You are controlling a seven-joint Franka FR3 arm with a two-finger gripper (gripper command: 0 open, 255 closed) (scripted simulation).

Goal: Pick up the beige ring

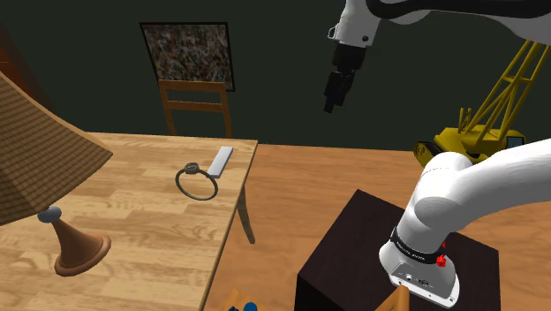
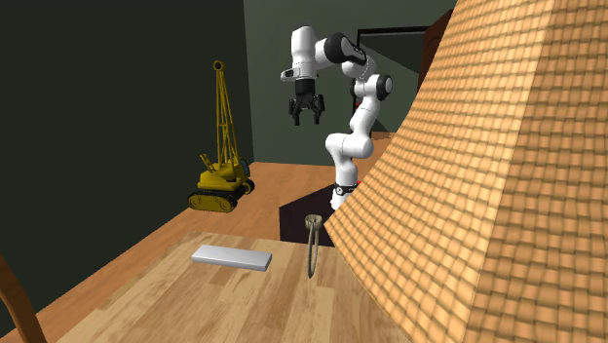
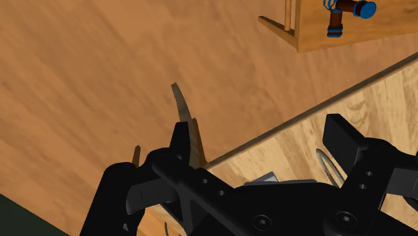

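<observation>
Well apart from the ring (image 1: 196,183), the claw (image 2: 307,119) hangs open, holding nothing.

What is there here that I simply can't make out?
Ring: wrist view, mostly behind the hand.
Table: second exterior view, its right part behind the lamp shade.
Lamp shade: shoulder view, cut off by the left edge.
Ring's small top detail: shoulder view, too small.
</observation>
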